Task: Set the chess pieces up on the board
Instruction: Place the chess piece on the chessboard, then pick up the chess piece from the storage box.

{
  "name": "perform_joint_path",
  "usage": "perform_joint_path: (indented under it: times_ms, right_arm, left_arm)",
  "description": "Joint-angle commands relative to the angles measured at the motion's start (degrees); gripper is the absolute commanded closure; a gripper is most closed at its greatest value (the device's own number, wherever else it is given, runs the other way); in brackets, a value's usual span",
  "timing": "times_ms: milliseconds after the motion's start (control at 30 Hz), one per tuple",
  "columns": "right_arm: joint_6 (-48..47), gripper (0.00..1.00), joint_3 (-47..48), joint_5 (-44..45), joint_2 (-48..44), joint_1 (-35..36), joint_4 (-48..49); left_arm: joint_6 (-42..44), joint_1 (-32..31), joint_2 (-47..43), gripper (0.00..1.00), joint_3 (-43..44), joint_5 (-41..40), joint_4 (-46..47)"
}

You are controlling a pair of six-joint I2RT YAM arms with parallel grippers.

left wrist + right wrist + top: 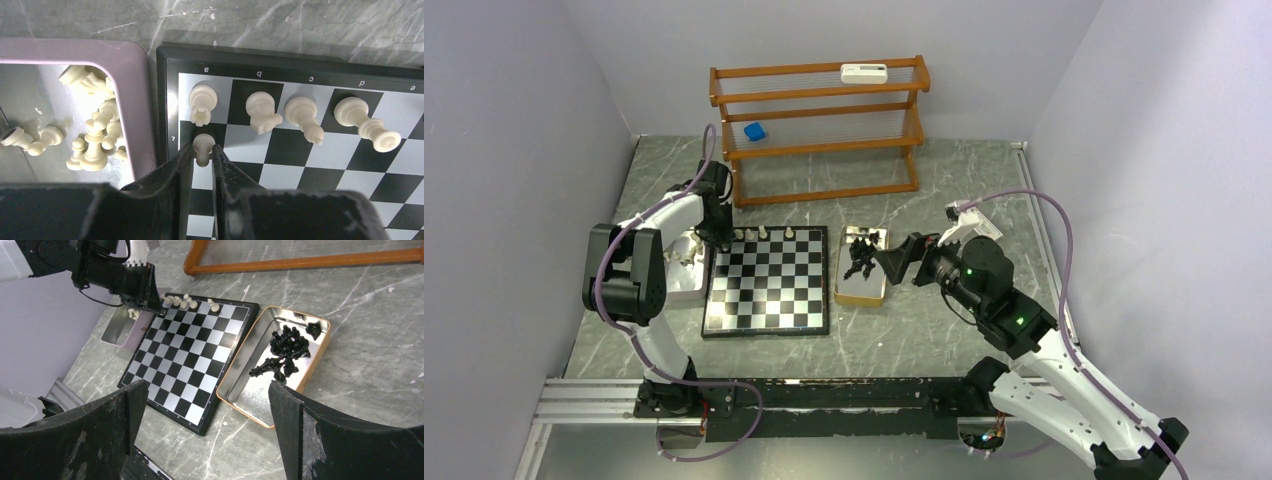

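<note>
Now | left hand (203, 153) flanks cream pawn (202, 142) on board (290, 148), grip unclear | right hand (205, 388) apart

Bright, even overhead light; I see short soft shadows. Glare brightens part of the tray (131, 65) floor; near fingers (165, 195) blurred.

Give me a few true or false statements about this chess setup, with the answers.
1. The black pieces lie in the tray right of the board. True.
2. Black pieces already stand on the board. False: only cream pieces stand there.
3. The left fingers flank a cream pawn on the board. True.
4. The right fingers hold a black piece. False: they are wide open and empty.
</note>
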Motion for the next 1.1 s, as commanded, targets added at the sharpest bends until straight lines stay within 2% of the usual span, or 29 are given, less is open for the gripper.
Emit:
perform_joint_path:
  times_ms: [0,333,467,833,1067]
  right_arm:
    - [-0.90,0.05,0.66,0.85,0.16,0.21,-0.33]
    - [0.64,0.05,-0.09,0.54,-0.81,0.25,-0.62]
    - [1.12,0.05,-0.27,1.20,-2.21,0.18,-1.04]
    - [0.69,0.05,-2.09,-0.41,-1.68,0.18,0.03]
    - [0.15,0.05,-1.71,-1.38,-0.03,0.21,1.68]
  left_arm:
    - [0.33,-0.49,-0.17,0.73,0.92,-0.87,0.82]
    - [0.14,-1.02,-5.13,0.67,0.93,1.50,-0.35]
    - [-1.14,-1.02,-8.89,0.62,2.20,2.47,-1.58]
    - [-5.11,-0.81,-18.71,0.58,2.05,-10.32,-1.08]
    - [-6.24,3.91,-19.57,0.59,-1.22,-11.54,-0.74]
